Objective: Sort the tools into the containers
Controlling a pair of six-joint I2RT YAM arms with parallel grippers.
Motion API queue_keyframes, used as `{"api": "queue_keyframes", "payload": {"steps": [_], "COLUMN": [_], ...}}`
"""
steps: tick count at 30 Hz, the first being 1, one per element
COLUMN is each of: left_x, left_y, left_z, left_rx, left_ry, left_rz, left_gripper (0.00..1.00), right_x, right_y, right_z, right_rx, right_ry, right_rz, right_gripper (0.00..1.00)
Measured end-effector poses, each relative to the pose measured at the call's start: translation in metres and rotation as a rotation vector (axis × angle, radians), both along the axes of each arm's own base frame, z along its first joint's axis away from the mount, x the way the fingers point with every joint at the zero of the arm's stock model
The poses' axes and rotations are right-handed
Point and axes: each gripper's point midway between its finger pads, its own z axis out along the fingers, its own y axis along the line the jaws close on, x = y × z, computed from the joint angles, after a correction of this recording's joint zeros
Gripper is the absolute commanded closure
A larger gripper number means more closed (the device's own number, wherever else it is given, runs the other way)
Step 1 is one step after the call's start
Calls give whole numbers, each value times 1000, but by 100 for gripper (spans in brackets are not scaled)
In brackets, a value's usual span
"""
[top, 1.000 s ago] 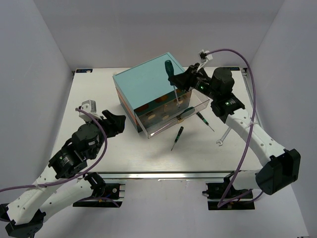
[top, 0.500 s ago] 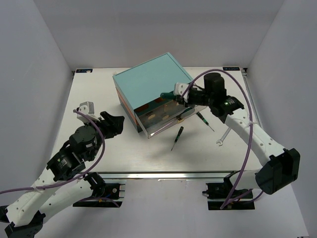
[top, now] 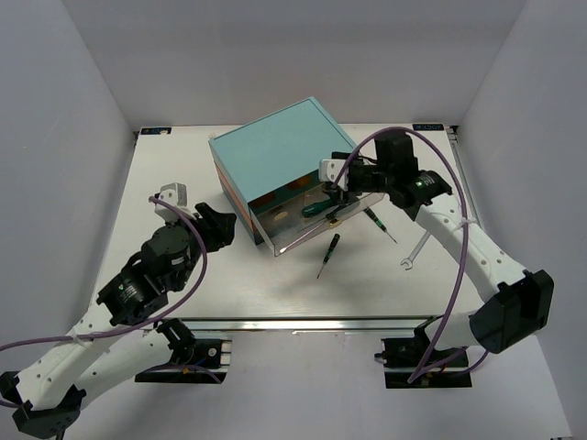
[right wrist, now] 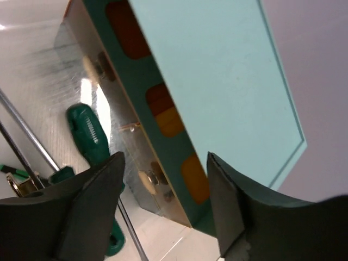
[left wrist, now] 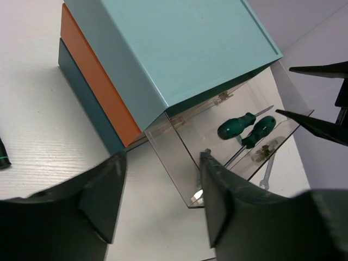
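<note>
Just released: large screwdriver [top: 316, 208] now lying in open clear drawer [top: 292, 237]. Right hand [top: 332, 188] spread wide, empty, above drawer. Left hand [top: 218, 229] open, empty. Wrench [top: 415, 255], slim screwdriver [top: 327, 254] left on worktop [top: 275, 284].

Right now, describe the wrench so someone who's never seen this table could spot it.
Find the teal-topped chest mid-table and look right of its pulled-out clear drawer. Past the slim dark-handled screwdriver lying there, the wrench sits on the white tabletop. It is the only all-silver tool, with no handle grip.
</note>
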Motion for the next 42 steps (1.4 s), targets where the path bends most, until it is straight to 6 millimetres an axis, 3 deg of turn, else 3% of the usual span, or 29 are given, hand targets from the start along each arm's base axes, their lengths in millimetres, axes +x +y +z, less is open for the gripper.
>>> {"api": "queue_keyframes", "payload": {"steps": [2,3,6,7,8,11,14,20,25,42], "left_x": [0,0,0,0,0,-1,-2,-2,-1,0], "left_y": [-1,-2,-2,-1,-1,0,0,-1,-2,-5], "left_z": [-1,-1,-3,-5,-8,-14,-15,-22,-26,-25], "left_rx": [0,-2,-8,-9,-7,-5,-13,-14,-9,-16], "left_ry": [4,5,7,9,13,20,21,26,30,25], "left_rz": [-2,-3,-1,0,0,2,2,1,-2,-5], "left_gripper": [46,55,71,74,75,80,80,80,80,80], "right_x": [0,-1,-8,-12,-19,-46,-78,-121,-129,-134], "right_y": [0,0,-4,-7,-11,-22,-31,-48,-53,-58], "right_z": [11,19,51,61,71,92,94,42,11,-12], "right_rx": [34,61,160,191,223,276,272,186,142,114], "right_ry": [12,29,70,78,90,123,139,250,336,391], "right_rz": [-24,-39,-69,-72,-68,-38,19,43,29,9], "right_gripper": [50,65,83,98,100,100,100,100,100,100]}}
